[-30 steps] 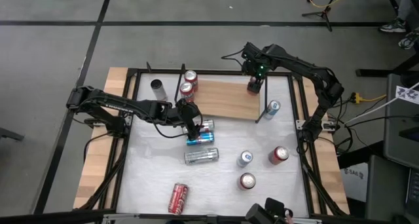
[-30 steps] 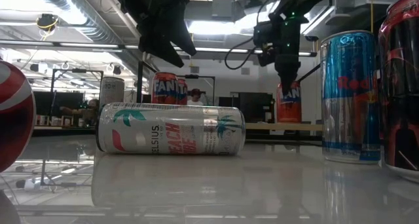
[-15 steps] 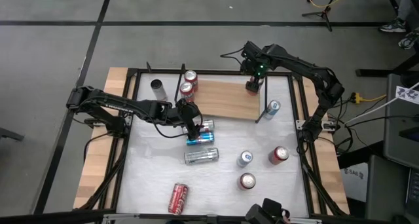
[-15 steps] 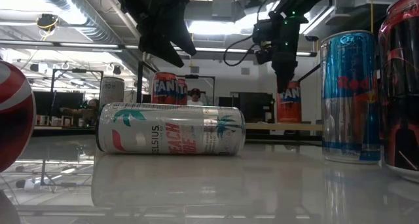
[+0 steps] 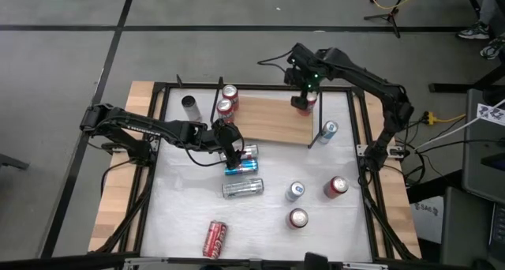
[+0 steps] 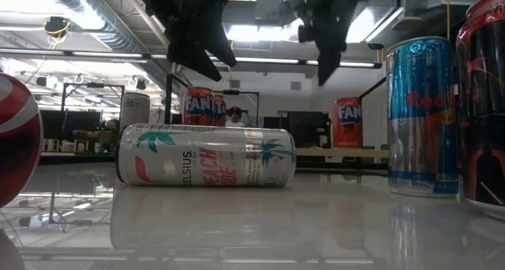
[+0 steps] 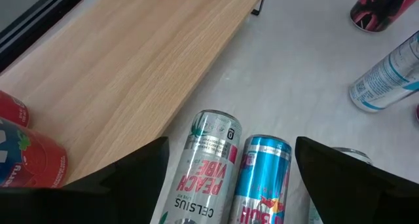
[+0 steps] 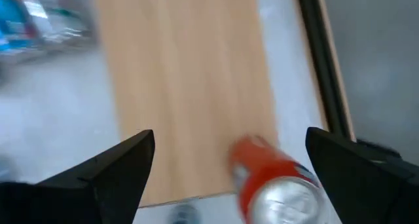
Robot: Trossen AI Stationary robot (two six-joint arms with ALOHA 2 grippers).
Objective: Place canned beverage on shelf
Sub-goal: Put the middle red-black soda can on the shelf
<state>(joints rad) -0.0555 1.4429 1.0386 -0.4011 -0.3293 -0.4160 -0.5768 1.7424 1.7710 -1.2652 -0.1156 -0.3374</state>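
The shelf [image 5: 272, 117] is a light wooden board on the white table. An orange Fanta can [image 5: 306, 103] stands upright on its right end, also seen as the orange can [image 8: 275, 178] in the right wrist view. My right gripper [image 5: 302, 80] hangs open above and slightly beside it, touching nothing. Two red cans [image 5: 226, 100] stand on the shelf's left end. My left gripper [image 5: 233, 155] hovers open over a Celsius can [image 7: 208, 160] and a Red Bull can [image 7: 258, 178], which lie side by side on the table.
A silver Celsius can [image 5: 243, 189] and a red Coke can [image 5: 215, 238] lie on the table. Upright cans stand at the near right [image 5: 295, 192], [image 5: 337, 186], [image 5: 297, 218]. A blue can [image 5: 328, 129] stands beside the shelf's right bracket. A dark can [image 5: 190, 104] stands far left.
My right gripper, open throughout, has risen off the orange Fanta can and drifted toward the table's left and far edge, tipping a little. The can stays upright on the shelf's right end.
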